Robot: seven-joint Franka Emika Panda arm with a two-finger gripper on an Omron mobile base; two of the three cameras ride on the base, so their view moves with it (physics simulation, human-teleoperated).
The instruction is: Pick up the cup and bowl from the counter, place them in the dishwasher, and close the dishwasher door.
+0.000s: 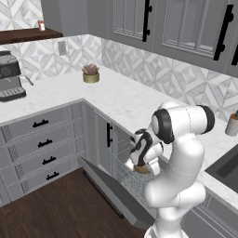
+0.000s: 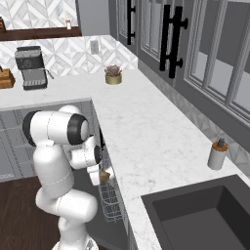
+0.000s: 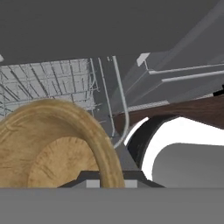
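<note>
Wooden bowl (image 3: pixel 57 144), rim pinched in nearly closed gripper (image 1: pixel 142 167) above dishwasher (image 1: pixel 122 160) wire rack; risk: tilted release may snag tines, tipping it.

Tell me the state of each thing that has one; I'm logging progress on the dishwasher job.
bowl: held in the gripper, at the wire rack
gripper: shut on the bowl's rim
dishwasher door: open, dropped down
dishwasher: open, rack visible
upper cabinet doors: closed
drawers: closed

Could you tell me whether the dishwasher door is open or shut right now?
Open: the dishwasher door hangs lowered toward the floor, exposing the wire rack behind it.
</note>
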